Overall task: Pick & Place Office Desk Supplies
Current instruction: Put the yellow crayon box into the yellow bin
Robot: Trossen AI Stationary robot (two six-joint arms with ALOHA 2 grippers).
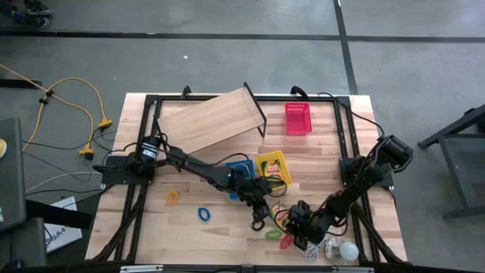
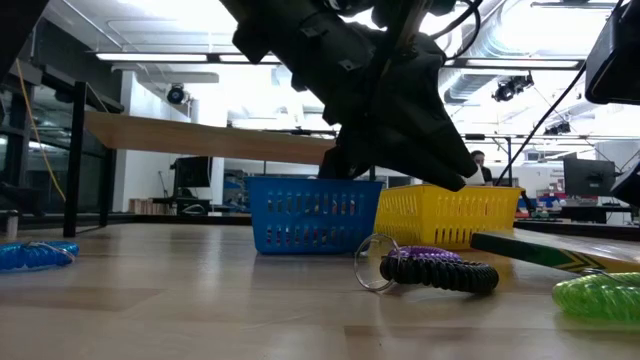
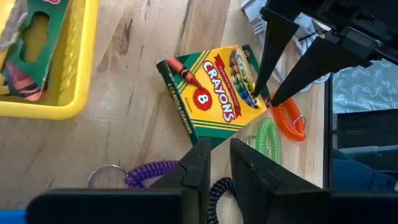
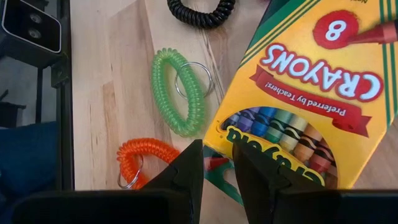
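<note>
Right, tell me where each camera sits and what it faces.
High: overhead, straight down on table, both arms.
Low: table height, looking level at blue basket and yellow basket; an arm hangs above.
Left wrist: past left gripper onto crayon box, right gripper beyond.
Right wrist: past right gripper onto the box corner.
Both wrists share the box, green coil.

We list a wooden table (image 1: 227,227) carrying a tilted wooden board (image 1: 211,120) at the rear, with a red basket (image 1: 298,118) beside it. Centre: blue basket (image 1: 241,166) touching yellow basket (image 1: 273,167). We see the left gripper (image 1: 261,205) near these, the right gripper (image 1: 292,218) just beside it. Loose coils: orange (image 1: 173,197), blue (image 1: 204,214), green (image 1: 272,234), red (image 1: 286,242). White bulb (image 1: 348,250) at the front edge.
</note>
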